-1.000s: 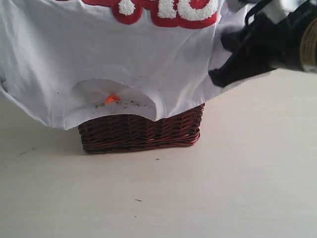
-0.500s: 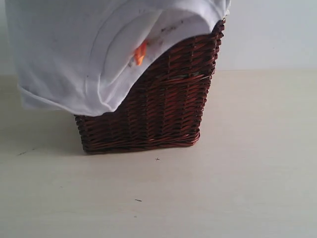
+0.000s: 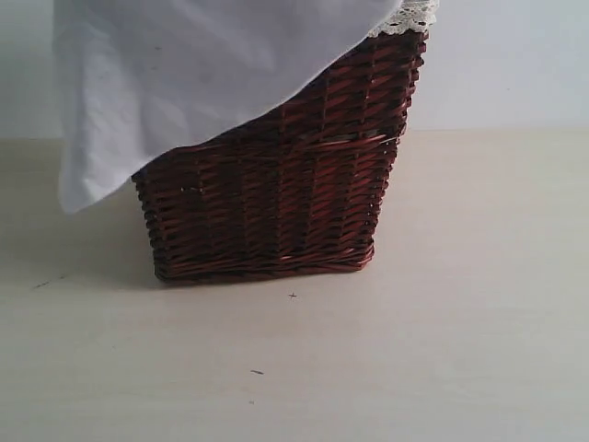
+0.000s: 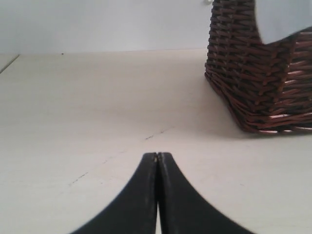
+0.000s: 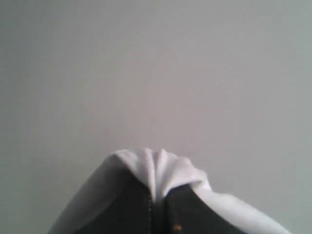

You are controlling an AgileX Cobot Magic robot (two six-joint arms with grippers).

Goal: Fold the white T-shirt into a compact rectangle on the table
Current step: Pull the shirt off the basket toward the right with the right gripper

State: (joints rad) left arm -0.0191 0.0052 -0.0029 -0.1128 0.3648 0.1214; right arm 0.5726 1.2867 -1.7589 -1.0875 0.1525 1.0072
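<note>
In the exterior view neither arm shows. The T-shirt [image 3: 184, 83] hangs from above the frame, draped over the rim and front of the basket [image 3: 267, 212]. Its lowest corner dangles past one basket wall and is clear of the desk [image 3: 423, 350]. A strip of lace trim [image 3: 411, 17] peeks out at the rim where the cloth ends. By my reading the task has barely begun: no fold is made and the T-shirt is not yet on the desk, so spreading it flat and every fold are left. In the left wrist view the left jaws are pressed together and hold nothing, low over bare desk [image 4: 97, 107]. The basket [image 4: 253, 83] stands ahead of them and off to one side, with a corner of T-shirt [image 4: 285, 17] hanging over its wall. Straight ahead of these jaws the desk is bare, good room for laying cloth down. In the right wrist view the right jaws are clamped on a bunched fold of T-shirt [image 5: 163, 168], and only blank wall lies beyond them. The wicker rim and lace are the edges most likely to catch the hem.
</note>
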